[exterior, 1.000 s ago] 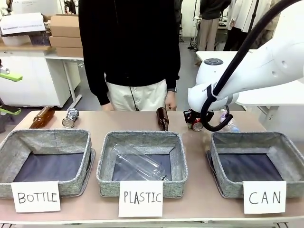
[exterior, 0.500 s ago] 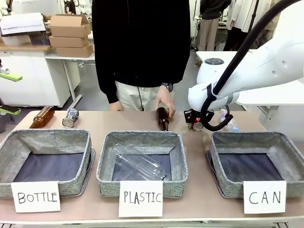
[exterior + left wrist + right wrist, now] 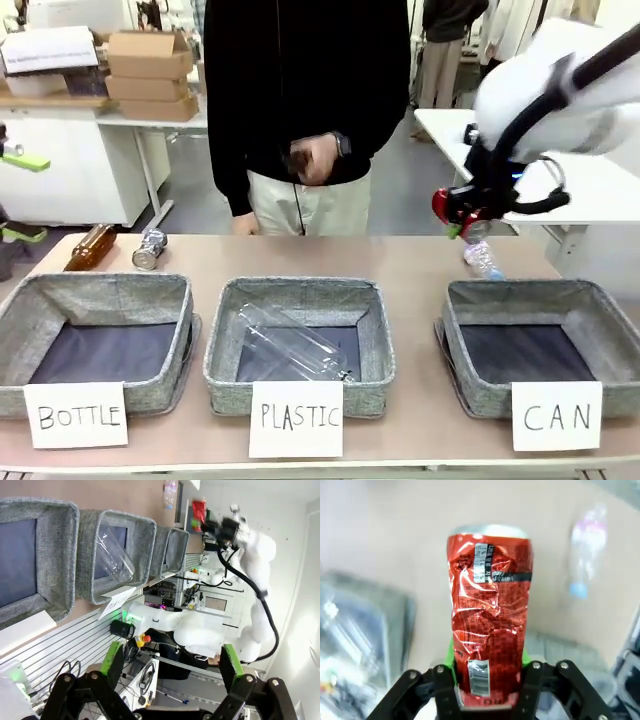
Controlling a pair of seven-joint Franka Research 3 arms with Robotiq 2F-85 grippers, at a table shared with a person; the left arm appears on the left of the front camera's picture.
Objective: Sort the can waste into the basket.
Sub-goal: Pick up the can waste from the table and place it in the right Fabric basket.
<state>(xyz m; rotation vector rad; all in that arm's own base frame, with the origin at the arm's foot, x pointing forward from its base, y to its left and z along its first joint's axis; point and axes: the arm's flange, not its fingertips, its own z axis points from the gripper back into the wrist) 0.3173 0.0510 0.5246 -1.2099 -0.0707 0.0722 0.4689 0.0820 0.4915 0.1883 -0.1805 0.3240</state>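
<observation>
Table (image 3: 400,268): three baskets (image 3: 520,291), two cans (image 3: 149,249); right claw (image 3: 464,210) clamps red can (image 3: 487,620).

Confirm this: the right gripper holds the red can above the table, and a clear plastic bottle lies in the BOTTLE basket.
Not quite. The clear plastic bottle lies in the PLASTIC basket, as the front view shows. The right gripper does hold the red can above the table.

The right arm (image 3: 575,85) is blurred and cut off by the front view's right edge. The person's hand (image 3: 318,158) is blurred, its contents unclear. The red can hides much of the green pads.
</observation>
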